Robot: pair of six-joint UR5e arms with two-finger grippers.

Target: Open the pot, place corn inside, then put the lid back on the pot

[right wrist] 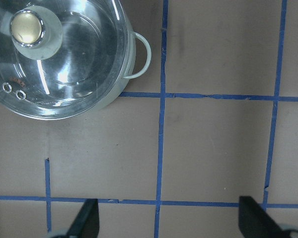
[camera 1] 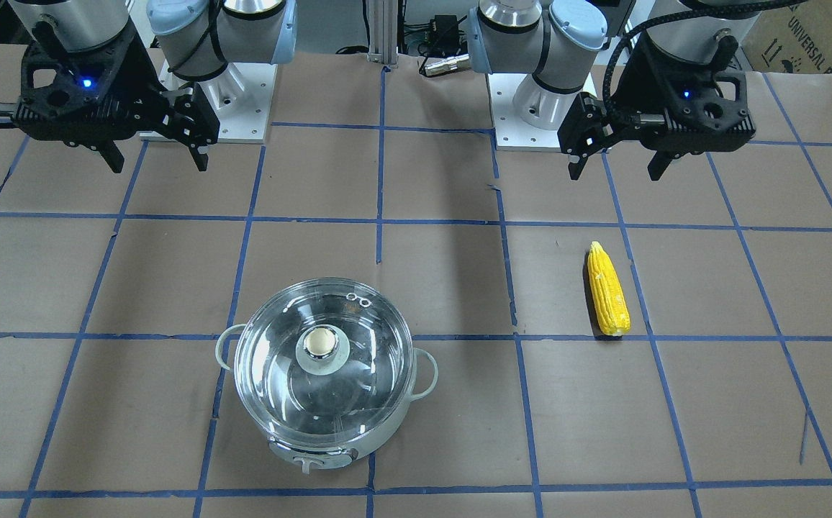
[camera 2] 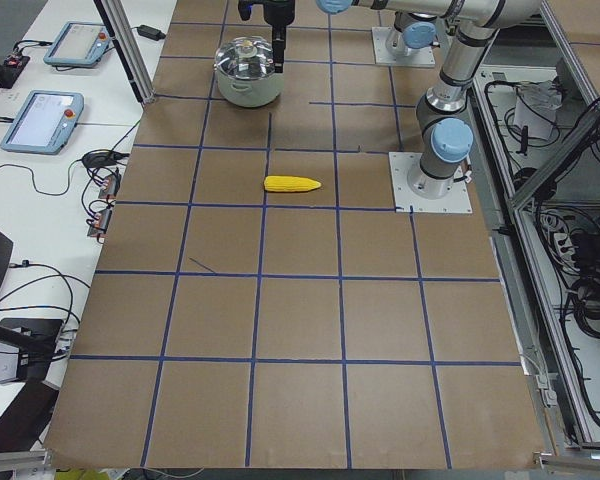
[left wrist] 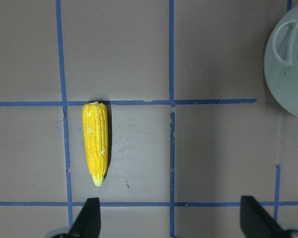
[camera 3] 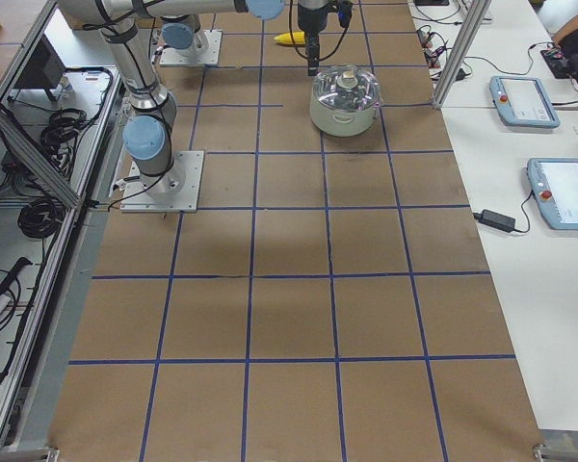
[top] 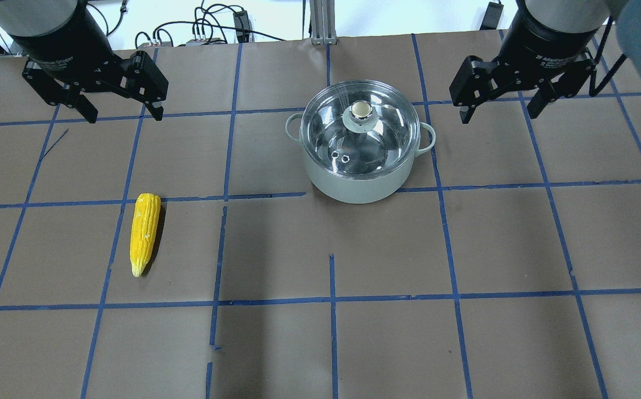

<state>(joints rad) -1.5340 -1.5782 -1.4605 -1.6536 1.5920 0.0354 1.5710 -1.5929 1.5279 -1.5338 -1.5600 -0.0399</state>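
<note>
Lid (top: 360, 133) closes the pot (top: 354, 187); open, empty right pincer (top: 499, 115) hangs nearer the pot than open left pincer (top: 125, 117).

Pot (top: 354, 185) has bare table (top: 387, 249) on every side. Lid (top: 384, 138) covers its mouth, with knob (top: 360, 109) exposed to reach from above. Corn (top: 145, 233) lies flat, well apart from pot on the robot's left, with bare table around it. Right gripper (top: 500, 116) hangs raised near pot's handle, jaws apart. Left gripper (top: 125, 116) hangs raised well apart from pot on the corn's side, jaws apart.
</note>
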